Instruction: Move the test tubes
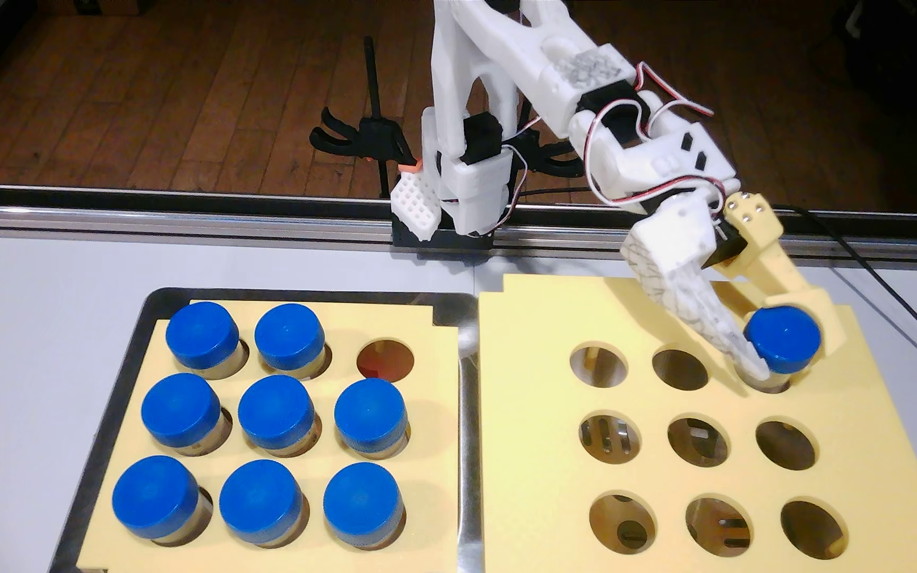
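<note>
The two-finger gripper point(776, 352), one finger white with a lattice pattern and the other pale yellow, is clamped on the wide round blue screw cap of a clear plastic test tube point(782, 341). That tube stands sunk in the hole at the far right corner of the right-hand yellow foam rack point(550, 441), with only the cap and a sliver of clear wall showing above the rim; whether it rests on the bottom I cannot tell. The rack's other eight round holes stand open. To the left in the fixed view, a second yellow foam rack point(423, 441) sits inside a dark metal tray point(114, 374) and carries eight more blue-capped clear tubes point(275, 413), filling every hole except the one at its far right corner. Both racks rest on the pale grey table point(32, 330), near its far edge.
</note>
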`<state>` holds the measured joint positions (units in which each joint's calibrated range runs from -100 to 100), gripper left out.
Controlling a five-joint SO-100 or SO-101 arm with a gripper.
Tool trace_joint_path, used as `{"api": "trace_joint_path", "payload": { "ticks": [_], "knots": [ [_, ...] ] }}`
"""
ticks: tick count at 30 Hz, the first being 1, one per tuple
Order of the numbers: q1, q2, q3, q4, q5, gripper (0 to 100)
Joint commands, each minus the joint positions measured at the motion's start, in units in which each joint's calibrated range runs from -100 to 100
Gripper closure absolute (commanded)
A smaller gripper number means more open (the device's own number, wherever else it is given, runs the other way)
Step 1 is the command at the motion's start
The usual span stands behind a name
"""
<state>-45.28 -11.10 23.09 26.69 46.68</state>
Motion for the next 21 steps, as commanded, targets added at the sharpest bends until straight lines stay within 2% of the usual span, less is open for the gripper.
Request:
{"api": "trace_joint_path", "payload": {
  "ticks": [1,3,8,14,16,17,21],
  "knots": [
    [0.8,-0.8,-0.6,-0.7,-0.2,70],
    [2.3,-0.9,-1.3,-0.7,-0.7,67],
    [6.1,-3.8,-4.4,-0.8,-0.5,66],
    [17.6,-19.9,-6.9,-0.2,-0.3,66],
    [22.3,-25.5,-2.9,0.5,-0.3,67],
    [27.3,-30.8,3.4,0.6,-0.3,67],
    [36.9,-40.7,18.4,0.5,-0.3,67]
  ]
}}
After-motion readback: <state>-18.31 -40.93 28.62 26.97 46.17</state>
